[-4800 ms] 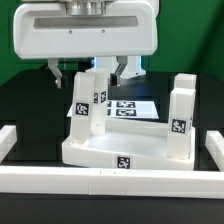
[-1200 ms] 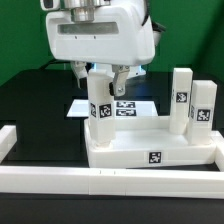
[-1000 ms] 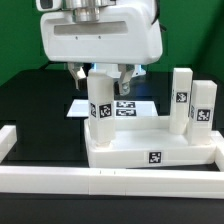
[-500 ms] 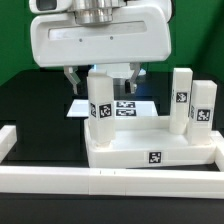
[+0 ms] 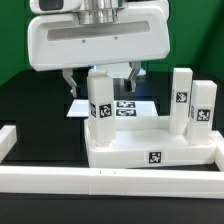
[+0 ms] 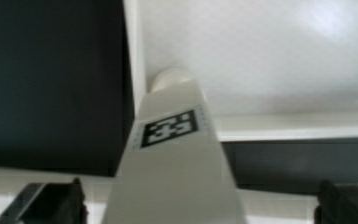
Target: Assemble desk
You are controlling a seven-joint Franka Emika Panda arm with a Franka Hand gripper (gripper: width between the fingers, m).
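The white plastic tray-like desk top with raised rims [image 5: 150, 150] is seen lying on the black table [image 5: 35, 105], just behind the long white border rail [image 5: 100, 178] at the table's front edge. Three white rectangular block legs are seen standing on it: one [image 5: 100, 98] at the corner on the exterior view's left, and two [image 5: 182, 98] [image 5: 203, 105] close together at the opposite side; a fourth cannot be made out. The two-finger gripper [image 5: 100, 78] is held spread wide, one fingertip on each side of the first leg's top, and no contact can be confirmed. Much of the arm is cut off above the frame. The marker board [image 5: 128, 108] is partly hidden behind that leg. In the wrist view, the leg [image 6: 172, 160] fills the middle, blurred, with only the dark fingertips [image 6: 51, 200] visible at the border.
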